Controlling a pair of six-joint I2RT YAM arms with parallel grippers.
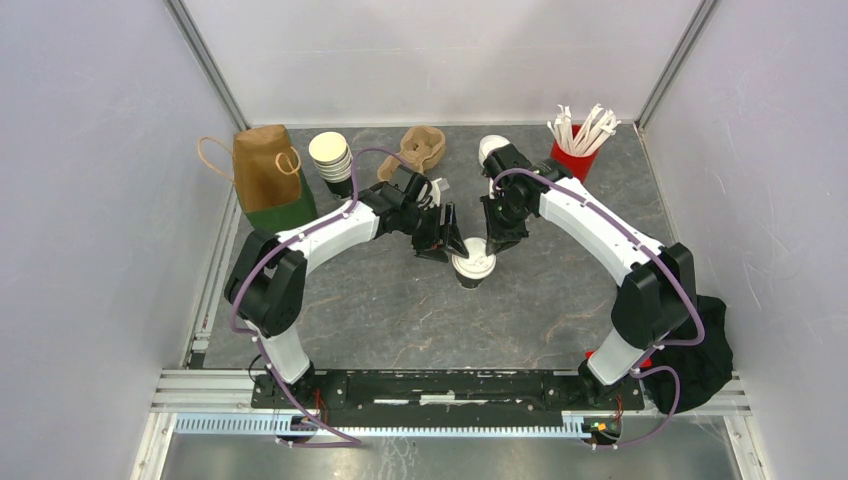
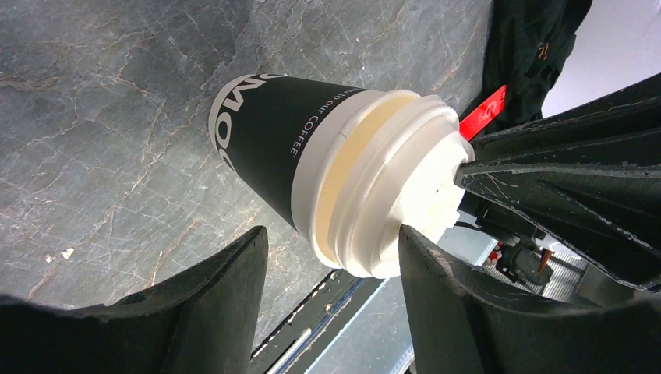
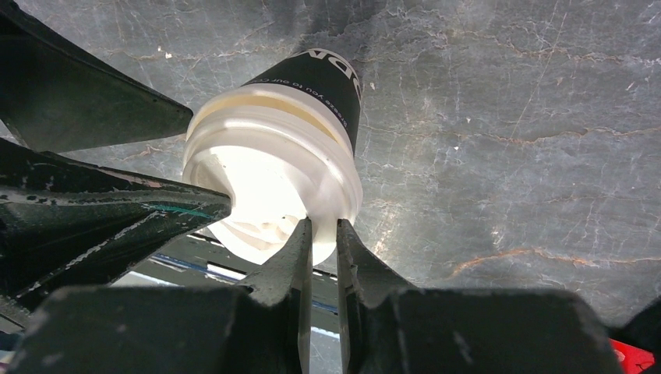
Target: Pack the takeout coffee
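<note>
The takeout coffee (image 1: 473, 266) stands upright beside my spread left hand (image 2: 331, 234), my right hand (image 3: 323, 226) pressed together over its lid (image 3: 265, 179).

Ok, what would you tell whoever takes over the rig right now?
Left end effector: open, one fingertip at the coffee cup's lid.
Right end effector: almost shut, tips at the lid's rim.
The cup stands upright on the table with the lid on; I can't tell if it is fully seated.
The paper bag stands back left.
Done: nothing packed.
Left: pack the cup, presumably into the bag.
</note>
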